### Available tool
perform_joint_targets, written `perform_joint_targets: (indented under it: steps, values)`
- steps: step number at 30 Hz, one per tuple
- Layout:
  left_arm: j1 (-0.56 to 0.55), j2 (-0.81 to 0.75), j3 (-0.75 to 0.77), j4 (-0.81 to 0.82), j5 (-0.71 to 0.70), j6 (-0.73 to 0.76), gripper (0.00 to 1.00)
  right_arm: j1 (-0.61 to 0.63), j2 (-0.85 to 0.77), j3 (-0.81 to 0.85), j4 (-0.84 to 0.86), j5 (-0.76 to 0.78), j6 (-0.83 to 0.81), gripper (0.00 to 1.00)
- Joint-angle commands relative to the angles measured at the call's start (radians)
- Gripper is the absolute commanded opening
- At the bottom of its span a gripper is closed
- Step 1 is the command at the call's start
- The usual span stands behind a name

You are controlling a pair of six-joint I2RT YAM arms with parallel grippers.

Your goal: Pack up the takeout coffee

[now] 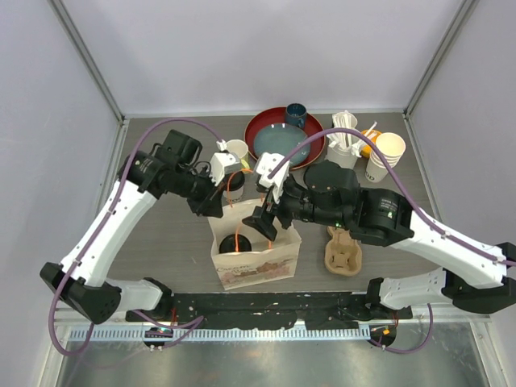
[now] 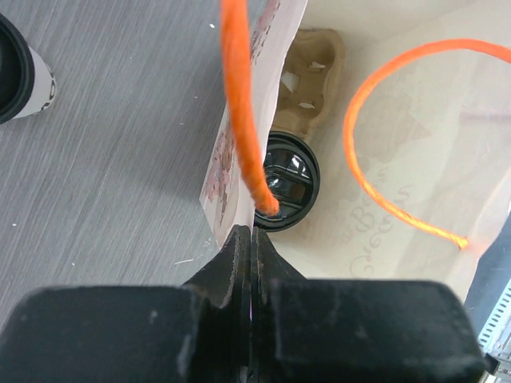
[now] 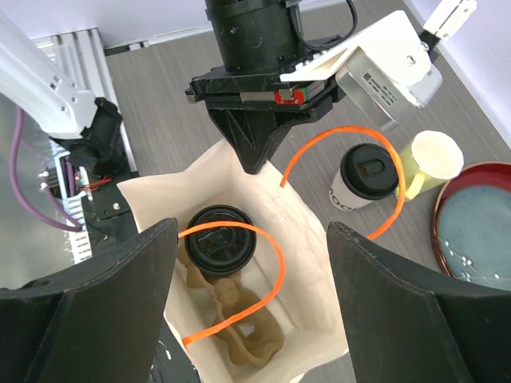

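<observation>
Left wrist view: left end effector (image 2: 252, 251) pinched shut on the bag (image 2: 399, 120) rim; right end effector (image 3: 251, 227) wide, empty, above it; two cups: one cup (image 3: 221, 237) inside the bag, other cup (image 3: 363, 175) on the counter (image 3: 176, 80).

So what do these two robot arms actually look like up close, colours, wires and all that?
Both the left arm and right arm have smooth white shells on the long segments and chunky black joints. A purple cable loops along each. The fingers are matte black, broad and wedge-shaped, and a white box sits at each wrist.
</observation>
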Motion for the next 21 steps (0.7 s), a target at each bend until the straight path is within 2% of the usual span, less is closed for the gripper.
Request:
perform_joint_targets:
  steps: [1,8,12,18,21]
  values:
    - [-0.004,0.029,0.058,0.023,-0.041,-0.096,0.0,0.002,-0.055,0.009,-0.02,0.111,0.025,0.81]
    - [-0.004,-0.032,0.037,0.02,-0.039,-0.142,0.0,0.0,-0.116,0.032,-0.038,0.245,0.069,0.83]
    - [-0.003,-0.082,0.004,0.02,-0.093,-0.147,0.0,0.002,-0.105,0.086,-0.071,0.438,0.103,0.84]
    - [0.029,-0.121,-0.01,-0.043,-0.154,-0.11,0.0,-0.018,-0.012,0.169,-0.112,0.559,0.153,0.85]
    - [0.054,-0.123,-0.016,-0.085,-0.174,-0.098,0.0,-0.09,0.069,0.237,-0.153,0.564,0.208,0.85]
